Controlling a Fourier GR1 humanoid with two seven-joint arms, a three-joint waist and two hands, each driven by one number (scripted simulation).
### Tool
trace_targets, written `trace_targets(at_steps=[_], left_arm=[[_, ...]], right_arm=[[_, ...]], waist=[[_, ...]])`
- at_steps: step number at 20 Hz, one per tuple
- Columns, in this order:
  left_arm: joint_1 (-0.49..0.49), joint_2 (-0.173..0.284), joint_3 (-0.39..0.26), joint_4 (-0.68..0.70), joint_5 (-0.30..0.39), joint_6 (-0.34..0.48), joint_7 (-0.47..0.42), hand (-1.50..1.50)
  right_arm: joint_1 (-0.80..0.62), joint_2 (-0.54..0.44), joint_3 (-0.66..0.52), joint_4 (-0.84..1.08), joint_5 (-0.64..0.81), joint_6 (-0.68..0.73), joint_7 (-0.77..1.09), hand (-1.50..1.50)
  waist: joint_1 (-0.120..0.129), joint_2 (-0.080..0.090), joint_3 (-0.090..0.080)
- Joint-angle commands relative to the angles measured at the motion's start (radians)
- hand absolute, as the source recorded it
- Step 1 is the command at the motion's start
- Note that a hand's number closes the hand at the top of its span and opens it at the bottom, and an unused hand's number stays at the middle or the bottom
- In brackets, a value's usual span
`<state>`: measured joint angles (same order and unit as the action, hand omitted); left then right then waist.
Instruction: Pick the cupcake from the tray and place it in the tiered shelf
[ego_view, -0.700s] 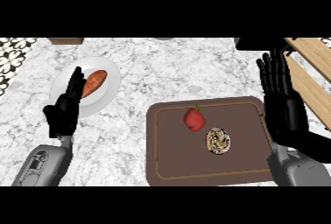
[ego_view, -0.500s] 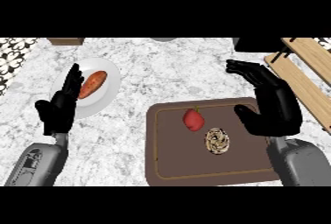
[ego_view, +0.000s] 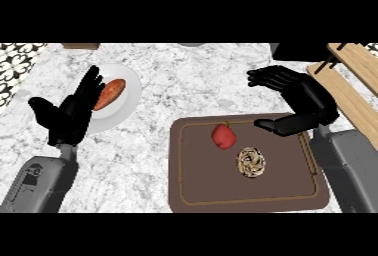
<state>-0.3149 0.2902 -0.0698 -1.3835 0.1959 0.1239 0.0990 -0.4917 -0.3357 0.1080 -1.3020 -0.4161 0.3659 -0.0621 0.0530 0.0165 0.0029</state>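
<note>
Marble counter (ego_view: 184, 90), brown tray (ego_view: 244, 200) with cupcake (ego_view: 252, 162), red fruit (ego_view: 224, 136). Plate (ego_view: 122, 97) left of it. Right hand (ego_view: 303, 102) over tray, fingers half-curled on nothing; left hand (ego_view: 70, 112) flat, relaxed.

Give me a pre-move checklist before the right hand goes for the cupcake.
1. Cupcake on the brown tray, uncovered: ok.
2. Right hand open, holding nothing: ok.
3. Right hand over the cupcake: not ok; it sits above the tray's far right corner.
4. Red fruit touching the cupcake: ok, they lie apart.
5. Left hand out of the way, open beside the white plate: ok.
6. Free level in the tiered shelf: cannot tell.
</note>
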Motion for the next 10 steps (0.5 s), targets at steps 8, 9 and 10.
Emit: trace_targets(at_steps=[8,9,10], left_arm=[[0.051,0.021,0.033,-0.058,0.03,-0.015,0.055,0.0],[0.036,0.046,0.053,-0.058,0.052,-0.035,0.083,0.0],[0.026,0.018,0.041,-0.034,0.025,-0.005,0.054,0.0]], right_arm=[[-0.172,-0.253,0.067,0.026,-0.069,0.494,0.139,-1.5],[-0.181,-0.294,0.087,0.001,-0.033,0.525,0.154,-1.5],[-0.196,-0.299,0.123,-0.037,0.047,0.518,0.151,-1.5]], waist=[[-0.038,-0.023,-0.004],[-0.041,-0.025,-0.004],[-0.048,-0.022,-0.004]])
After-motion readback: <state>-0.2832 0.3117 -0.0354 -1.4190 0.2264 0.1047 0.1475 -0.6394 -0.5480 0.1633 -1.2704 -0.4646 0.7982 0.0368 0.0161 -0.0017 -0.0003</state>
